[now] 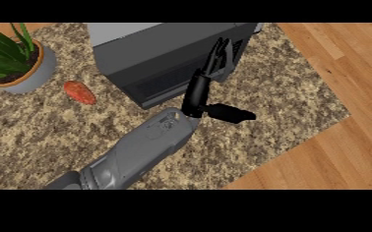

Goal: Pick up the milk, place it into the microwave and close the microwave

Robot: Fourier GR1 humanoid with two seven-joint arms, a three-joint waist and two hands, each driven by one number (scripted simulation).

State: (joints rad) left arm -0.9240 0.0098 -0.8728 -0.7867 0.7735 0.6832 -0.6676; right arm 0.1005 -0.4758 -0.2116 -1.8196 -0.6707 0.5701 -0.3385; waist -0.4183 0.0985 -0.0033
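The dark grey microwave [170,54] stands at the back of the speckled counter [291,93], and I see no gap at its door. No milk shows anywhere in the head view. My left hand [198,92] is open: its straight fingers [218,59] point up against the right part of the microwave's front, and its thumb [231,113] sticks out to the right. The grey forearm [138,152] comes in from the lower left. My right hand is out of view.
A potted green plant [25,64] stands at the far left, with a reddish oblong vegetable [80,92] lying on the counter beside it. The counter's edge runs diagonally at the lower right, with wooden floor [320,162] beyond it.
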